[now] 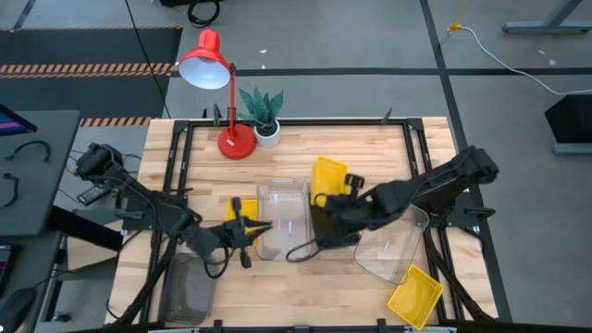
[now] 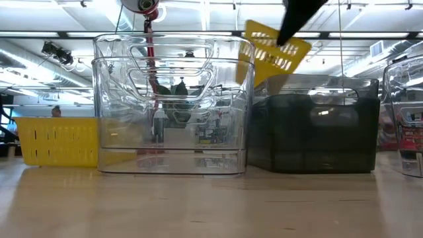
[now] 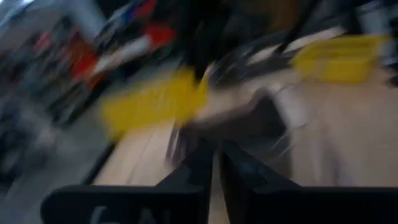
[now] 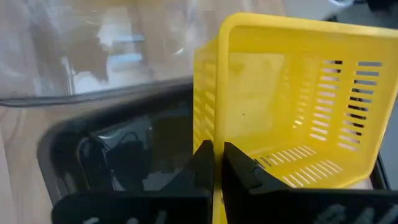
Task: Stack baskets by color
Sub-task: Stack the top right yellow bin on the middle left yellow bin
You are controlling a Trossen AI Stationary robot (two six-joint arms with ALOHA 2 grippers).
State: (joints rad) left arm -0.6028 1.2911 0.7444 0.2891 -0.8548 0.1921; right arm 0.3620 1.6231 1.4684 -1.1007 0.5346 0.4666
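The right gripper [image 4: 213,163] is pinched tight on the rim of a small yellow basket [image 4: 292,106], and in the low view that basket hangs tilted in the air at upper centre-right, above the dark grey basket [image 2: 316,125] that sits beside the clear basket [image 2: 173,102]. So the step in hand looks like clearing the yellow one: picked up, now to be set aside behind the dark grey basket. From above, the lifted one shows at centre frame, just right of the clear basket, with a second yellow basket [image 1: 242,210] against the clear one's left side and a third [image 1: 414,296] down at the lower right, by another clear bin [image 1: 393,245]. The left gripper [image 1: 246,233] is held up at centre-left, close by that second yellow basket; its wrist picture is smeared, but the fingers appear nearly together with nothing between them, though I would not swear to it. Another grey bin [image 1: 190,289] lies at lower left. Next, I'd judge, the right arm must level the basket and let it go just behind the dark grey one, keeping clear of the left arm.
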